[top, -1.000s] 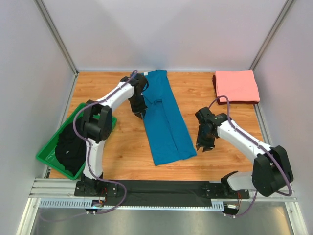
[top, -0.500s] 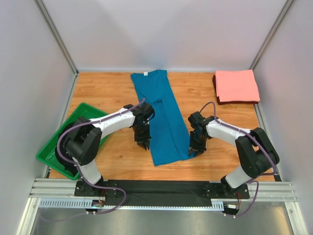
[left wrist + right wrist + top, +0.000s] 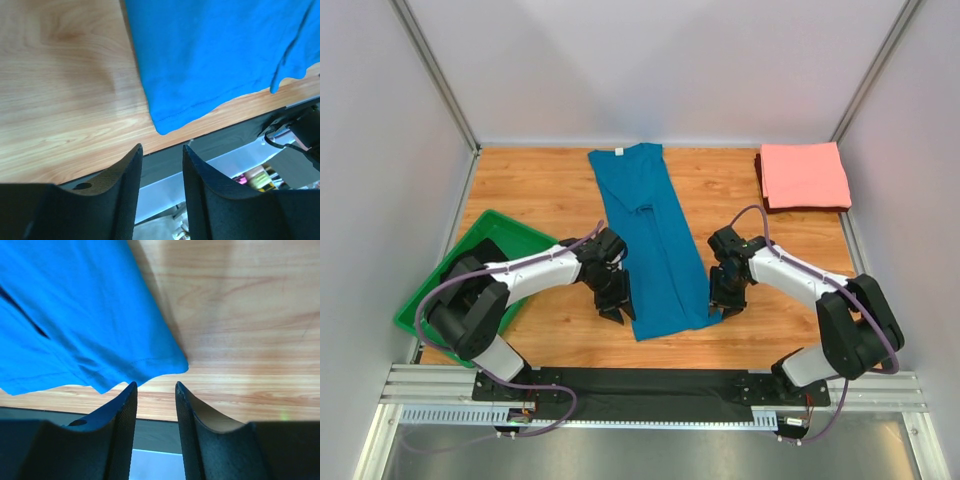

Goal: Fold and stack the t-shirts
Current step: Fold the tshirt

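The teal-blue t-shirt [image 3: 655, 240] lies as a long narrow strip down the middle of the table, its white neck label at the far end. Its near hem shows in the left wrist view [image 3: 210, 60] and the right wrist view [image 3: 85, 315]. My left gripper [image 3: 617, 312] is open and empty beside the near left corner of the hem. My right gripper [image 3: 718, 308] is open and empty beside the near right corner. The salmon-pink t-shirt [image 3: 804, 175] lies folded as a flat rectangle at the far right.
A green tray [image 3: 427, 312] with dark cloth in it stands at the left edge. A black strip [image 3: 650, 385] runs along the table's near edge. White walls close in the sides and back.
My left gripper has moved from the shirt's middle down along its left edge to the near hem. My right gripper has stayed beside the hem's right corner.
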### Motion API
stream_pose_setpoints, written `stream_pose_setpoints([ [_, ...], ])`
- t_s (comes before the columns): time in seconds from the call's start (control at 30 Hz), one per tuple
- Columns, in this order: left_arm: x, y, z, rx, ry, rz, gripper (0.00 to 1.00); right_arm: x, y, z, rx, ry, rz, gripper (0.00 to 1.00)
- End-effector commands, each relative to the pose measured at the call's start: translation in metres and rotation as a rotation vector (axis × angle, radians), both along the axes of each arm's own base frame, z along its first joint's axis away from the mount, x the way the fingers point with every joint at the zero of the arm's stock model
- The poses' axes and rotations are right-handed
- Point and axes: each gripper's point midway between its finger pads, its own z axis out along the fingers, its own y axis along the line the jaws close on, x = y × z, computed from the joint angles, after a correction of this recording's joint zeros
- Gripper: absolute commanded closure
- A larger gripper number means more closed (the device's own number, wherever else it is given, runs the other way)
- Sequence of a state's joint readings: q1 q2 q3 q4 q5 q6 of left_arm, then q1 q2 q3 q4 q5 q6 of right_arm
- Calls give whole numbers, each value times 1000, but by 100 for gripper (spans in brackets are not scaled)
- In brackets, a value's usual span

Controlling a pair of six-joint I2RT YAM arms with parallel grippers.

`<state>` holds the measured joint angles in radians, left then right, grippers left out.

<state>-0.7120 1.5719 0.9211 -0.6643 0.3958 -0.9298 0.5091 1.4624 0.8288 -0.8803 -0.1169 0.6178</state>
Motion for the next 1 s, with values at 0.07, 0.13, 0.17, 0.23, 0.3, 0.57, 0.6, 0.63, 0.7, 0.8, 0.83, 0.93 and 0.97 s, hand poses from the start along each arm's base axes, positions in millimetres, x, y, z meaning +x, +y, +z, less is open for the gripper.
stream_pose_setpoints([
  [0.07, -17, -12, -6, -37, 43, 43, 50, 14, -4, 2, 9, -2, 31, 60],
  [0.13, -23, -10, -13, -9, 62, 53, 49, 17, -9, -5, 9, 20, 21, 60],
  [0.17, -23, -10, -15, -6, 64, 56, 49, 18, -8, -7, 18, 30, 22, 60],
  [0.23, -24, -13, -19, -4, 73, 66, 49, 18, -11, -11, 14, 52, 25, 60],
  [0.3, -23, -15, -23, -9, 75, 76, 48, 19, -13, -13, 19, 58, 28, 60],
  [0.57, -24, -13, -39, 43, 90, 84, 52, 7, -15, -25, 79, 107, 32, 61],
  [0.6, -25, -14, -40, 47, 93, 81, 53, 7, -13, -25, 87, 108, 32, 61],
  [0.63, -25, -14, -41, 49, 98, 83, 55, 7, -12, -25, 93, 110, 29, 62],
  [0.7, -25, -14, -43, 52, 104, 84, 59, 8, -11, -26, 100, 103, 32, 64],
  [0.8, -23, -15, -44, 51, 99, 85, 72, 6, -9, -26, 119, 99, 36, 68],
  [0.83, -23, -14, -45, 59, 97, 84, 77, 5, -8, -28, 123, 103, 35, 70],
  [0.93, -26, -9, -44, 84, 107, 73, 96, -1, -8, -30, 135, 113, 19, 85],
  [0.97, -27, -7, -43, 93, 107, 69, 100, -4, -7, -30, 144, 120, 13, 90],
])
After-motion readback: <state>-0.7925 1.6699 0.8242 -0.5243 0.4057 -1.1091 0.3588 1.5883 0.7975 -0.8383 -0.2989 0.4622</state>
